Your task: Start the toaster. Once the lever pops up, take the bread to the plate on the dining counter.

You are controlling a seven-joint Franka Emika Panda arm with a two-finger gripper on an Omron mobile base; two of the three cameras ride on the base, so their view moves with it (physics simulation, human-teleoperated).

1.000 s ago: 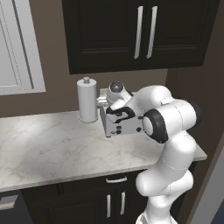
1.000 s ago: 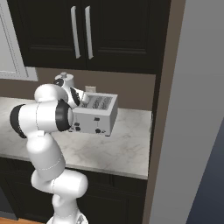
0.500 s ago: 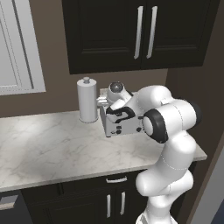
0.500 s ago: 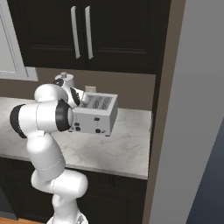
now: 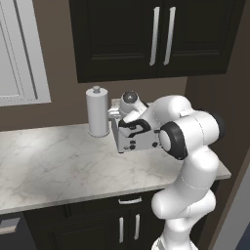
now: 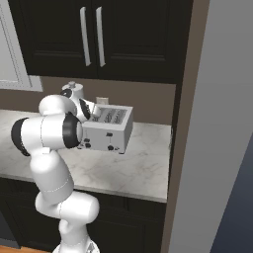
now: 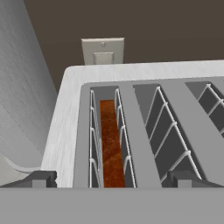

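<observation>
The silver-white toaster (image 5: 140,142) (image 6: 109,134) stands at the back of a marble counter. Seen from above in the hand view, the toaster (image 7: 65,113) has several slots, and the orange-brown bread (image 7: 111,148) sits deep in the leftmost one. My gripper (image 7: 111,179) hangs open just over that slot, a dark fingertip (image 7: 40,178) on either side of it, touching nothing. From the left base view the gripper (image 5: 131,125) is above the toaster's left end. The plate and the dining counter are out of view.
A white paper-towel roll (image 5: 97,111) (image 7: 17,87) stands close on the toaster's left. A light switch (image 7: 103,51) is behind it. Dark upper cabinets (image 5: 156,39) hang overhead. A tall grey panel (image 6: 217,123) bounds the counter (image 5: 58,161) on the right.
</observation>
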